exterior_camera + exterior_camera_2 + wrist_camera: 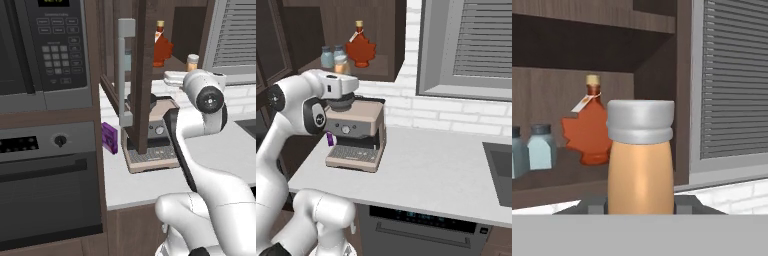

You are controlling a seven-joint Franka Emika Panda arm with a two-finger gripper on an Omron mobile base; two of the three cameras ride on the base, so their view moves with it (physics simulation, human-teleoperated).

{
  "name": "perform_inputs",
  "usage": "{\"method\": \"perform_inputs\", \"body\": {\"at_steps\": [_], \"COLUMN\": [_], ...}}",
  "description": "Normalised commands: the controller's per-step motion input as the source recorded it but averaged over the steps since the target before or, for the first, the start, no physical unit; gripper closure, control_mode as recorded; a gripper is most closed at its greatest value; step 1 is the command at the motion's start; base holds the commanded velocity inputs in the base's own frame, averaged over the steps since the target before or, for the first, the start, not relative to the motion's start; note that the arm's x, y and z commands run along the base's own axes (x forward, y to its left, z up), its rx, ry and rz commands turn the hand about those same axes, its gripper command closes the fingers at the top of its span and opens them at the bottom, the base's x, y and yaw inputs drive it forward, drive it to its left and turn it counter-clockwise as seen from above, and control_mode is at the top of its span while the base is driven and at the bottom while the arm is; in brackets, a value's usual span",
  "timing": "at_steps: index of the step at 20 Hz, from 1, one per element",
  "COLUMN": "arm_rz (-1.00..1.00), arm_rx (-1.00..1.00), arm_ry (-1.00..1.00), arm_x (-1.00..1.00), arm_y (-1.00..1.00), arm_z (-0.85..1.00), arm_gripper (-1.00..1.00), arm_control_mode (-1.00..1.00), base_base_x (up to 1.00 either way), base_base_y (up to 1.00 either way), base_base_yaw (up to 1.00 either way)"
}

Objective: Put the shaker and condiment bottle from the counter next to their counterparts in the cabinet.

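Note:
My gripper (640, 205) is shut on the condiment bottle (640, 165), a pale orange-tan bottle with a grey cap, held upright in front of the open cabinet (572, 45). On the shelf behind it stands the deep red-orange maple-leaf bottle (588, 132) with a yellow cap. Left of that, two blue-grey shakers (542, 146) stand side by side; I cannot tell which one came from the counter. From the right base view the held bottle (341, 64) sits at the shelf's front edge, just before the shakers (327, 56). The white counter (431, 170) lies below.
The cabinet door (142, 75) with its grey bar handle (125, 70) stands open left of the hand. A coffee machine (356, 135) sits on the counter under the arm. A microwave (40, 50) is at left, window blinds (471, 45) at right, a sink (501, 165) far right.

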Motion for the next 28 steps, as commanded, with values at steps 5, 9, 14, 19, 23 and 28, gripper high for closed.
{"method": "perform_inputs", "body": {"at_steps": [5,9,14,19,23,28], "arm_rz": [-0.01,-0.03,-0.04,-0.04,-0.05,-0.05], "arm_rx": [0.00,0.00,0.00,0.00,0.00,0.00], "arm_ry": [-0.01,0.00,0.00,0.00,0.00,0.00], "arm_x": [0.36,0.37,0.36,0.30,0.15,0.05], "arm_y": [-0.03,-0.01,0.00,0.00,0.00,-0.01], "arm_z": [0.02,0.06,0.10,0.10,0.06,0.00], "arm_gripper": [1.00,1.00,1.00,1.00,1.00,1.00], "arm_control_mode": [-1.00,-1.00,-1.00,-1.00,-1.00,-1.00], "base_base_x": [0.00,0.00,0.00,0.00,0.00,0.00], "base_base_y": [0.00,0.00,0.00,0.00,0.00,0.00], "base_base_yaw": [0.00,0.00,0.00,0.00,0.00,0.00]}}
